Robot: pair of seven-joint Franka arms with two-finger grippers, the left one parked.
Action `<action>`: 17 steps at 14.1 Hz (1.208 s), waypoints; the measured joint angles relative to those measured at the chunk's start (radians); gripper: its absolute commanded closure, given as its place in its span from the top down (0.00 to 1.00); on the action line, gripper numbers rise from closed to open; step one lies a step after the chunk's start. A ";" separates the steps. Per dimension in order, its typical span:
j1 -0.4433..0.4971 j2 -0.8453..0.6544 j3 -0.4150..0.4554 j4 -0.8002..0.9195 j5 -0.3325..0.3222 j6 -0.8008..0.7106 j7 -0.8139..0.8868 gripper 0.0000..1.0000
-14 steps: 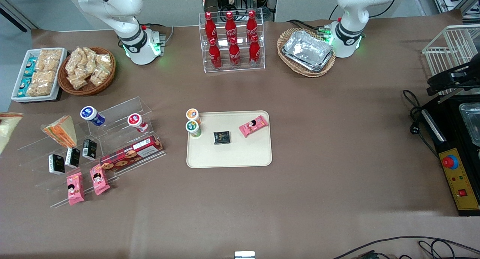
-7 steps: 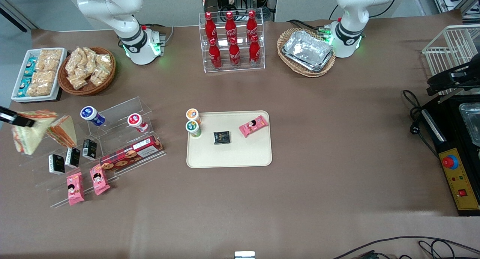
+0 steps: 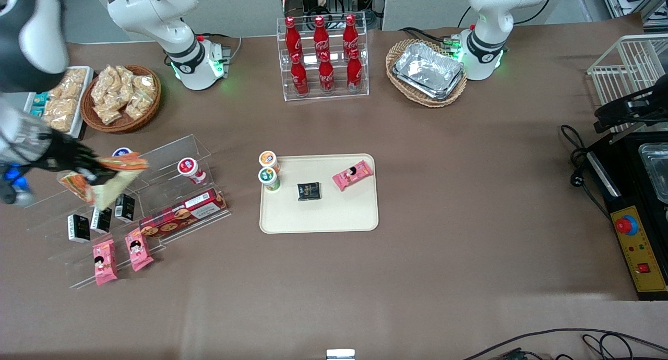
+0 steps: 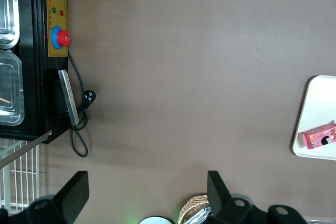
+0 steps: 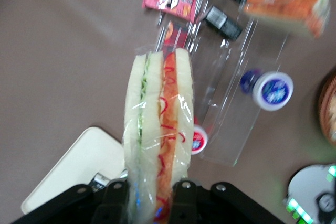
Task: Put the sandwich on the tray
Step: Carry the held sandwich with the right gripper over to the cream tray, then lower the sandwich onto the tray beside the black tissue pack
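My right gripper (image 3: 90,168) hangs above the clear acrylic stand (image 3: 156,193), shut on the sandwich (image 3: 119,173). In the right wrist view the sandwich (image 5: 157,124) is a clear-wrapped wedge of pale bread with red and white filling, pinched between the two black fingers of the gripper (image 5: 149,192). The cream-beige tray (image 3: 323,214) lies flat at mid-table, well toward the parked arm's end from the gripper; a corner of the tray (image 5: 73,169) shows beneath the sandwich. On it lie a black packet (image 3: 308,191) and a pink packet (image 3: 353,175).
An orange-striped wedge sandwich (image 3: 74,185) sits on the stand below the gripper, with yoghurt cups (image 3: 189,168), black cartons (image 3: 78,228), a biscuit box (image 3: 182,212) and pink packets (image 3: 104,261). Two cups (image 3: 269,177) stand at the tray's edge. A cola rack (image 3: 322,57) and snack baskets (image 3: 122,96) stand farther back.
The arm has swung in from the working arm's end of the table, carrying the sandwich over the acrylic stand toward the tray. Nothing on the tray has moved.
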 measured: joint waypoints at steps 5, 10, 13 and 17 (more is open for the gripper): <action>0.142 0.061 0.001 -0.006 0.016 0.081 0.321 0.00; 0.290 0.162 0.003 -0.017 0.029 0.249 0.654 0.00; 0.375 0.218 0.004 -0.018 0.029 0.342 0.853 0.00; 0.460 0.316 0.005 -0.019 0.030 0.454 1.075 0.00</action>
